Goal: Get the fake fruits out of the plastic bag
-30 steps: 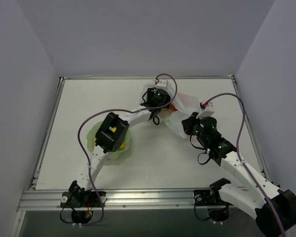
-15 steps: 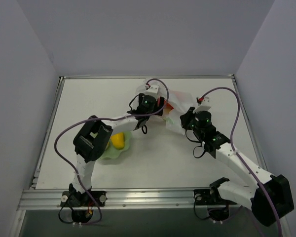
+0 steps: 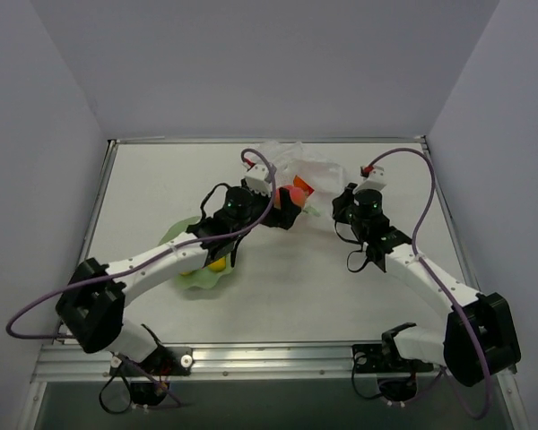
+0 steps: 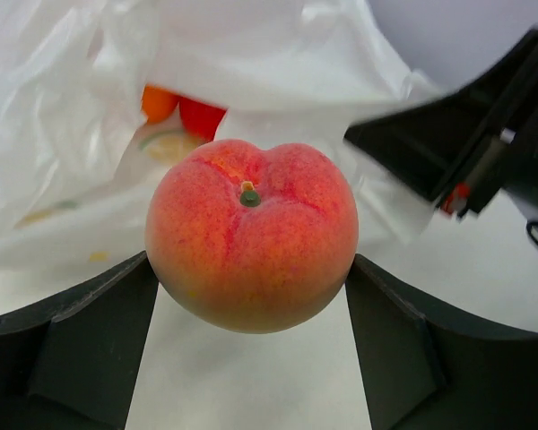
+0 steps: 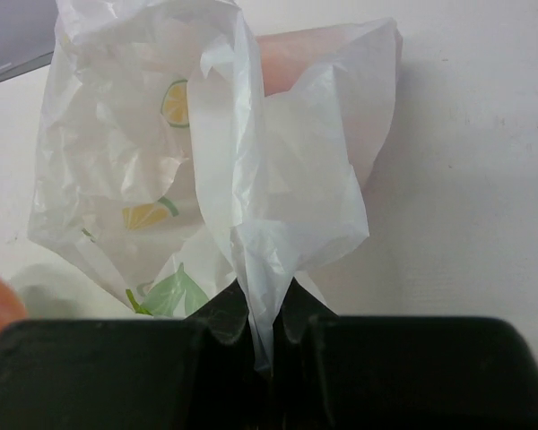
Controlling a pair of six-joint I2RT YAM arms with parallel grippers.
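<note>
The left gripper (image 4: 251, 265) is clamped on a peach (image 4: 251, 237), one dark finger pressed to each side of it and its stem end facing the wrist camera. The peach is held just in front of the mouth of the plastic bag (image 4: 251, 54). Inside that opening sit what look like an orange fruit (image 4: 159, 101) and a red fruit (image 4: 202, 117), both partly hidden by the film. The right gripper (image 5: 264, 315) is closed tight on a gathered fold of the bag's near edge, on the side opposite the left arm. Nearer the arm bases and well apart from the bag, a pale green bowl (image 3: 190, 278) holds a yellow fruit (image 3: 217, 264). Everything rests on a white surface (image 3: 161, 188) enclosed by plain pale grey walls (image 3: 251, 63).
</note>
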